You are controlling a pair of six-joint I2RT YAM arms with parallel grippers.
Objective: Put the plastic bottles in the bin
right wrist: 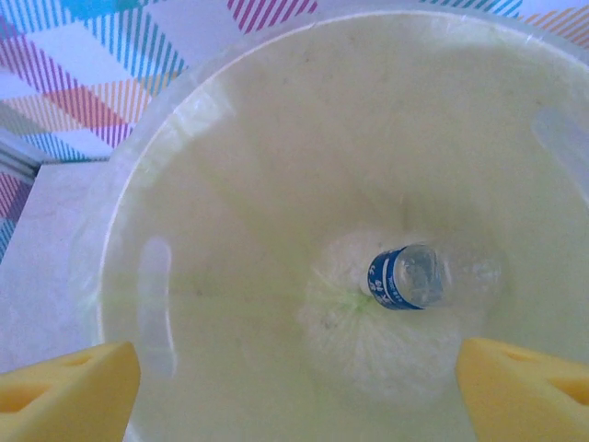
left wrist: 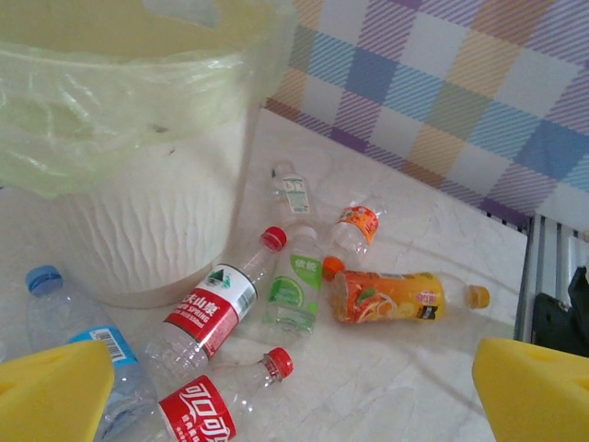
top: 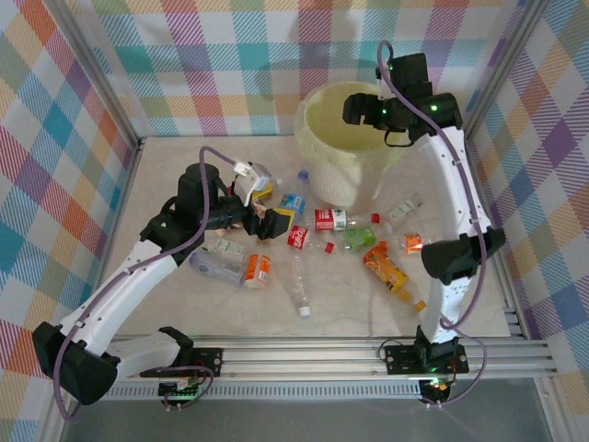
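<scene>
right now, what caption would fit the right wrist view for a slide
Right gripper open above the bin, with one blue-labelled plastic bottle inside it.

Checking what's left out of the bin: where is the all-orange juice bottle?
In the top view, the all-orange juice bottle lies on the table, right of centre, nearer than the bin, beside the green-labelled bottle.

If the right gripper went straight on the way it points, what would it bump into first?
Probably the far inner wall of the bin, though depth is hard to judge.
</scene>
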